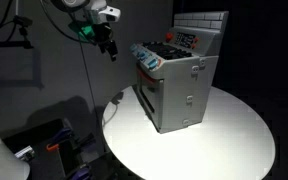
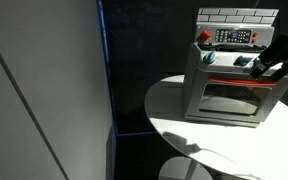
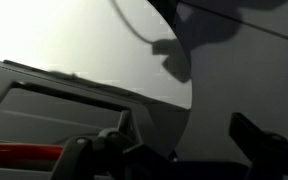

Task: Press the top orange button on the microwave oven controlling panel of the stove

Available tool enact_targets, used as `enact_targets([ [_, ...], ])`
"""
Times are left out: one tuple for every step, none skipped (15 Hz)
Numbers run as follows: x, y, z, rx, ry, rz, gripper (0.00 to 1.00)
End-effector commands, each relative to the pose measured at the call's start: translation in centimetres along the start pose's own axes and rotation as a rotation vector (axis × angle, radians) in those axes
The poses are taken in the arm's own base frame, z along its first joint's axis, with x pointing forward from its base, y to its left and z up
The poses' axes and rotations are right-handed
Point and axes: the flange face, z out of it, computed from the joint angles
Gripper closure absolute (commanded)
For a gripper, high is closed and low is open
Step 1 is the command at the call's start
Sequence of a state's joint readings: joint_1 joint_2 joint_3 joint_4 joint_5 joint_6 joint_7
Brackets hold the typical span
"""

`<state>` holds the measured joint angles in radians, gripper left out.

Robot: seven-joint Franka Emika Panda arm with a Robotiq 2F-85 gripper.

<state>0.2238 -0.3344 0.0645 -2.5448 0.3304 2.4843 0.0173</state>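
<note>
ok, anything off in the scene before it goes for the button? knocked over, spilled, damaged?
Nothing stands out. The stove stands upright on the white table with its oven door shut, and the control panel looks intact. The blue-and-white pieces at the stove's top front are its control knobs, fixed in place.

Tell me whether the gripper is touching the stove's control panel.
Apart. In an exterior view the gripper hangs in the air beside the stove, with a clear gap between it and the control panel.

The gripper (image 1: 108, 49) hangs raised, jaws apart, holding nothing.
</note>
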Motion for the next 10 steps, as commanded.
enact_targets([
  [0.0,0.0,-0.1,-0.001,-0.001,0.0,0.0],
  [0.0,0.0,-0.1,-0.001,-0.001,0.0,0.0],
  [0.0,0.0,-0.1,-0.001,-0.001,0.0,0.0],
  [0.0,0.0,-0.1,-0.001,-0.001,0.0,0.0],
  [0.2,0.1,-0.2,-0.005,0.006,0.003,0.0],
  [0.6,0.3,-0.4,-0.012,0.019,0.004,0.0],
  [0.7,0.4,-0.6,-0.011,0.022,0.007,0.0],
  [1.0,0.5,-0.8,-0.014,0.031,0.011,0.0],
  [1.3,0.7,-1.1,-0.013,0.038,0.016,0.0],
  [1.6,0.8,-1.4,-0.015,0.046,0.022,0.0],
])
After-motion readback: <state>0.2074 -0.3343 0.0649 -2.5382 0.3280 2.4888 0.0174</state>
